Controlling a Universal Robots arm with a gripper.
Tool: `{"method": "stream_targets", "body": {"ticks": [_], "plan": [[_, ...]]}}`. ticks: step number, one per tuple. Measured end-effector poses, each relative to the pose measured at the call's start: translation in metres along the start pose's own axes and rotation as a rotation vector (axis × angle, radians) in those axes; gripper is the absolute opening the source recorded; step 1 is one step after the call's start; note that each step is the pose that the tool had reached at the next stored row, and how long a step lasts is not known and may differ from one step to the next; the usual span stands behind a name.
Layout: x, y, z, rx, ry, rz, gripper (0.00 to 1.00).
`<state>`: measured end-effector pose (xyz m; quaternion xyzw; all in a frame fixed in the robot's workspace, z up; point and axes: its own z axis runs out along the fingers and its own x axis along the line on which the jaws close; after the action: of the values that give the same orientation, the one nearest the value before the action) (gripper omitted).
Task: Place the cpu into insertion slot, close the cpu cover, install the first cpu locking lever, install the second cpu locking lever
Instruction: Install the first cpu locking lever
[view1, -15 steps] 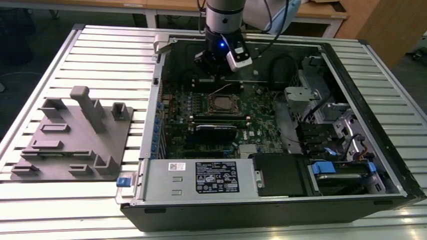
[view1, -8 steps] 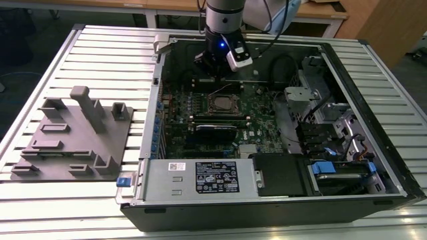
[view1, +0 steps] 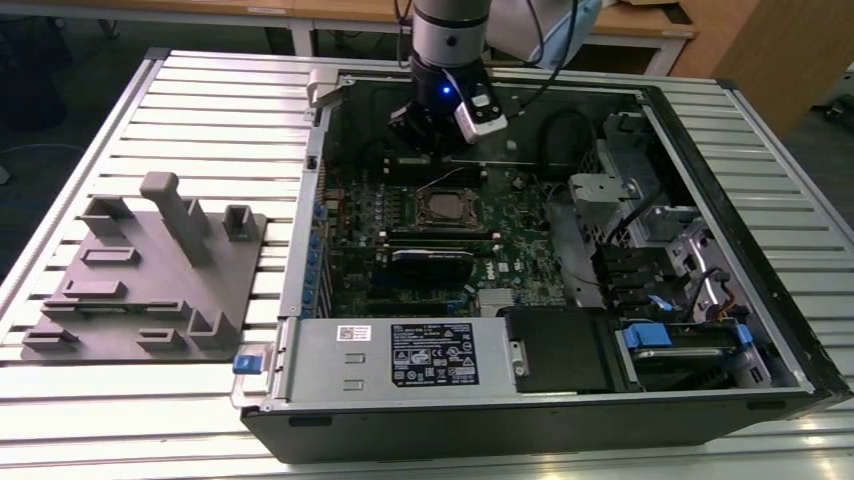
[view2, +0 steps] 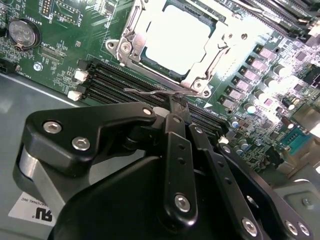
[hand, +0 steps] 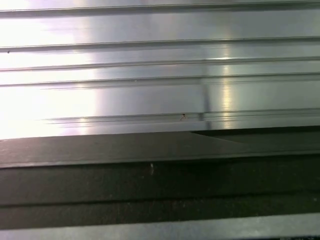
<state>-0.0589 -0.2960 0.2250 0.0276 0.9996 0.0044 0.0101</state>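
Exterior view: the slatted metal table (view1: 200, 110) carries an open computer case (view1: 534, 430) on its side, with a grey fixture tray (view1: 147, 290) close beside it on the exterior view's left. The case walls fence in the green motherboard (view1: 534, 240). A power supply (view1: 400, 355) fills the near edge, and drive cages crowd the exterior view's right. The gripper (view1: 424, 150) hangs inside near the far wall, just beyond the insertion slot (view1: 443, 207).

In the second wrist view, the cpu (view2: 176, 36) lies flat in the slot as a pale, glaring square. The cpu cover (view2: 202, 75) lies down around it as a silvery frame. The gripper's fingertips are drawn together with no gap, their tip at a thin wire locking lever (view2: 145, 92) over the memory slots (view2: 110, 80). I cannot tell whether the wire is pinched.
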Motion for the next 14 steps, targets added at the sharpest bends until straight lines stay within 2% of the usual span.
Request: {"method": "stream_targets", "body": {"ticks": [14], "plan": [[-0.0024, 0.0001, 0.0002, 0.0000, 0.0000, 0.000, 0.10]]}}
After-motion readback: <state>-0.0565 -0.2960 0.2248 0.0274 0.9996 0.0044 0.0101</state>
